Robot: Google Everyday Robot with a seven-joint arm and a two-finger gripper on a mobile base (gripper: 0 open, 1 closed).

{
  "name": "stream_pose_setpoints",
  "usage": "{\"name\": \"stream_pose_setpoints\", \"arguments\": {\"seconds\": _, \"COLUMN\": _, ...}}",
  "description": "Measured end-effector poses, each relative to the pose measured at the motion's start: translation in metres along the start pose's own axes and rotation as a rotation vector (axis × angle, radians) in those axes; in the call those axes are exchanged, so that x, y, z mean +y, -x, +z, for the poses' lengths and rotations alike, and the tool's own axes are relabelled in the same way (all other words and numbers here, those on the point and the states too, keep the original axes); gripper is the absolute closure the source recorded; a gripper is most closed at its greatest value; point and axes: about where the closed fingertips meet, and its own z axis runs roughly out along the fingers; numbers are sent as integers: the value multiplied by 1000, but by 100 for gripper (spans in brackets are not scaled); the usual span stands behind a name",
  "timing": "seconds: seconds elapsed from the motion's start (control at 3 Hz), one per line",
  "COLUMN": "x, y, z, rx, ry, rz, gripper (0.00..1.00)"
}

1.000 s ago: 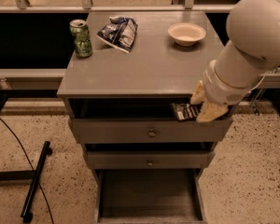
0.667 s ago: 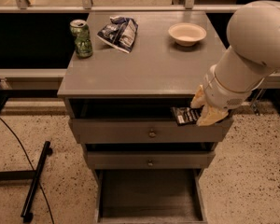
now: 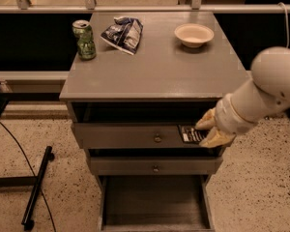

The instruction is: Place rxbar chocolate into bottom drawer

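Note:
The rxbar chocolate (image 3: 190, 134) is a small flat black bar with white lettering, held in front of the upper knobbed drawer at the cabinet's right side. My gripper (image 3: 206, 131), with cream fingers, is shut on the bar's right end, well above the bottom drawer. The bottom drawer (image 3: 154, 203) is pulled out at the cabinet's foot, a wide shallow grey tray with nothing showing in it. My white arm (image 3: 261, 93) reaches in from the right.
On the cabinet top (image 3: 154, 66) stand a green can (image 3: 84, 39), a blue-and-white chip bag (image 3: 123, 33) and a cream bowl (image 3: 194, 34). Two drawers with brass knobs (image 3: 157, 138) sit above the open one. A black stand leg (image 3: 36, 187) lies on the floor at left.
The arm and the bar have drawn lower in front of the cabinet. The bar stays held in the gripper.

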Motion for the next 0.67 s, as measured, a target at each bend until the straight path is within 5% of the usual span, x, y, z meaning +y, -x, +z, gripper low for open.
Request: {"name": "stream_pose_setpoints", "arguments": {"seconds": 0.67, "x": 23, "y": -25, "z": 101, "rx": -514, "ry": -158, "rz": 142, "gripper": 100}}
